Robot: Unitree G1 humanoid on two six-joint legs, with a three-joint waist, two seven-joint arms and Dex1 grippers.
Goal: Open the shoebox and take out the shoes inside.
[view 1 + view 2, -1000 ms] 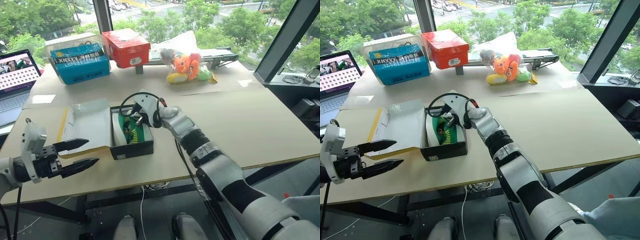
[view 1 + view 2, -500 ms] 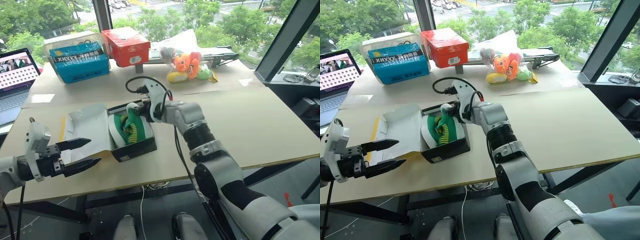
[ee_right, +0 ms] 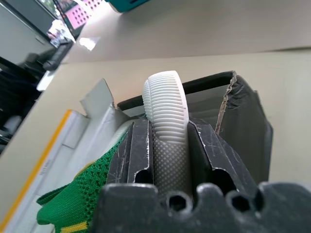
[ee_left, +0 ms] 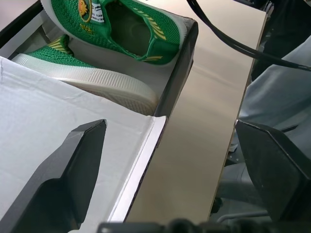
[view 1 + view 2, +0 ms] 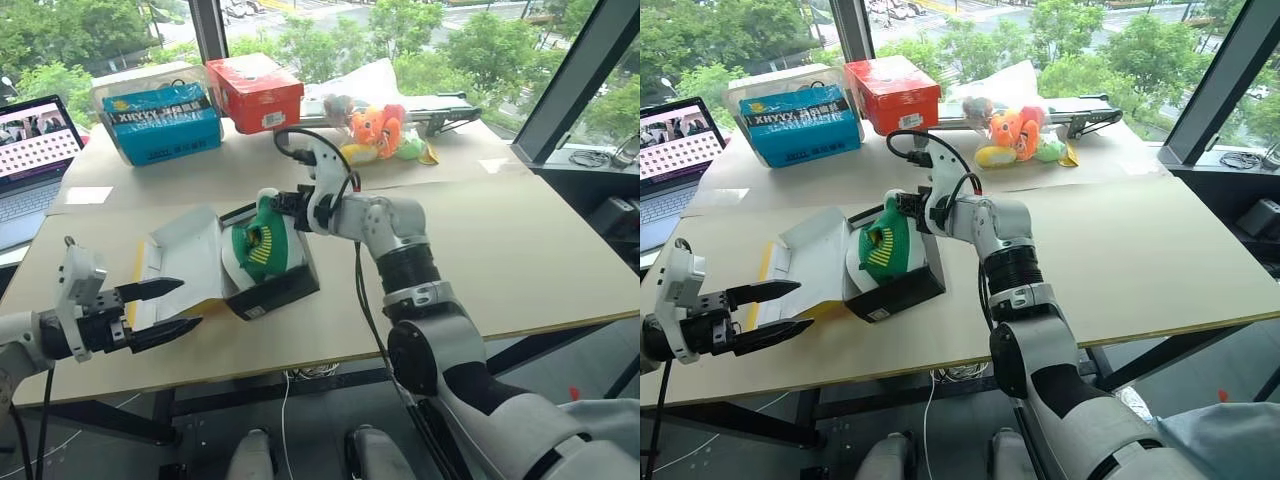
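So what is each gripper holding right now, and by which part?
The right gripper is shut on one green shoe, pinching its white sole at one end, above the shoebox. The left gripper is open and holds nothing.

Bright, even daylight comes through the windows (image 5: 330,30) behind the tabletop (image 5: 500,250), leaving only soft shadows. The head views are sharp, with mild bending at the edges. In the wrist views, the nearest parts of the fingers (image 4: 63,174) blur.
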